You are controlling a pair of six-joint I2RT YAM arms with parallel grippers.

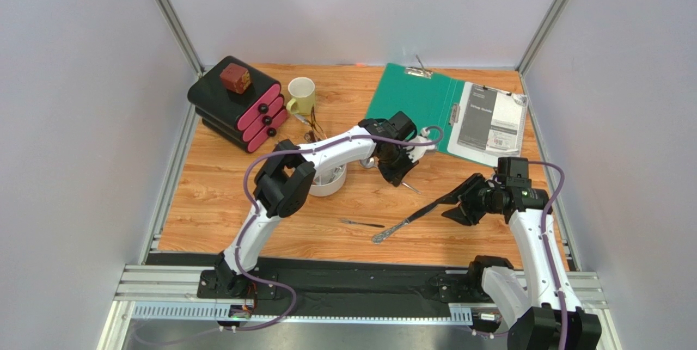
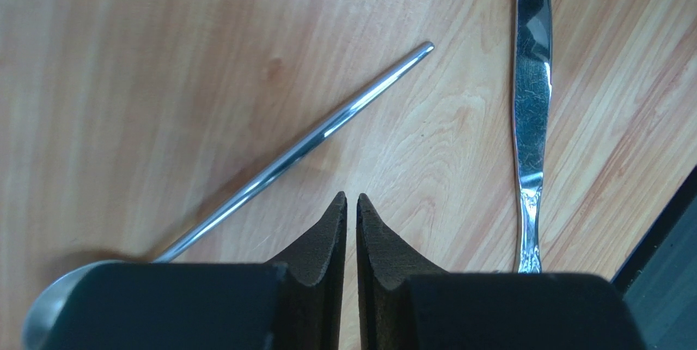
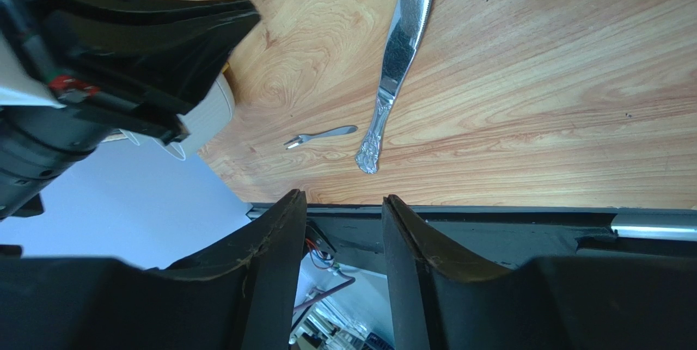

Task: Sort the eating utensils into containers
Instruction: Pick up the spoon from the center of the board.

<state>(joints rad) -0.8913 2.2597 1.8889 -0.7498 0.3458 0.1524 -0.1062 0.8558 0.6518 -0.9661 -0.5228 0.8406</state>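
Sorting looks far from finished: a silver spoon (image 2: 327,125) lies just ahead and left of the left gripper (image 2: 352,199), whose fingers are pressed almost together on nothing, and a silver knife (image 2: 530,113) lies off to their right. The right gripper (image 3: 344,199) has its fingers spread and empty, with the knife and 1 small fork (image 3: 323,135) ahead of them. More utensils (image 1: 313,125) lie by the mug (image 1: 300,94), and the left arm hides part of the white holder (image 1: 327,187), which contains silver utensils.

Holder (image 1: 330,186) sat centre-left w/ mug (image 1: 300,95) behind it, folder (image 1: 409,101) at rear rt. Small fork (image 1: 362,223) lay left of knife (image 1: 401,226), both nearer the front edge than holder.
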